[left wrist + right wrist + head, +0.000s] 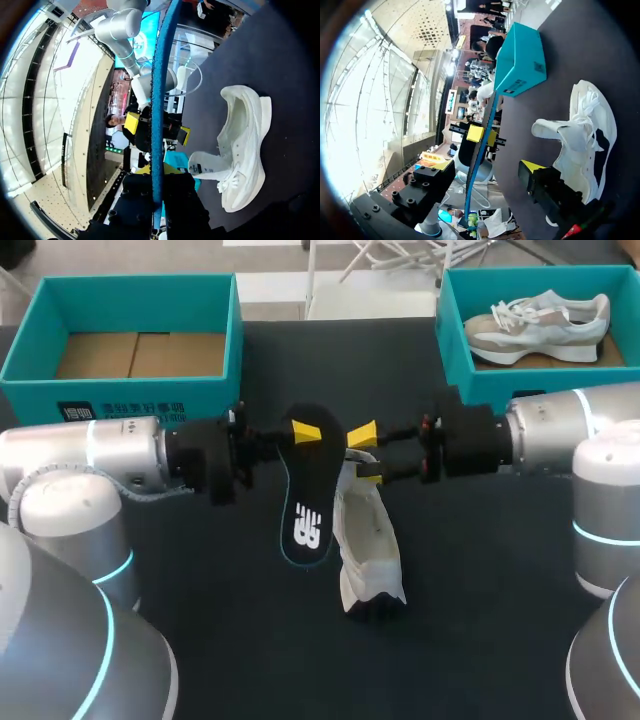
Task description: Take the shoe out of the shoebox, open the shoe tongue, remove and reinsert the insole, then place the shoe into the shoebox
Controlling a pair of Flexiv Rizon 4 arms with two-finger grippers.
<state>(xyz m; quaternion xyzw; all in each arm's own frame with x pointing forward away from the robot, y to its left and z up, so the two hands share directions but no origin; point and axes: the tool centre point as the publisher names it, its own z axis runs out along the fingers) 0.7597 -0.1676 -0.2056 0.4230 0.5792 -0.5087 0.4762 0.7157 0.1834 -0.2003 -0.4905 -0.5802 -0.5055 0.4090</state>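
Reinsert insole (306, 510) (my read) | left gripper (305, 432) pinches insole | right gripper (366, 453) spread near shoe (370, 540) | feed toe-end first, slowly

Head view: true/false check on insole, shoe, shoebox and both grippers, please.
1. The insole is out of the shoe, held by the left gripper. True.
2. The white shoe near the grippers is inside a box. False: it lies on the table.
3. The right shoebox holds a second shoe. True.
4. The right gripper is shut on the insole. False: its fingers stand apart, open, beside the insole.
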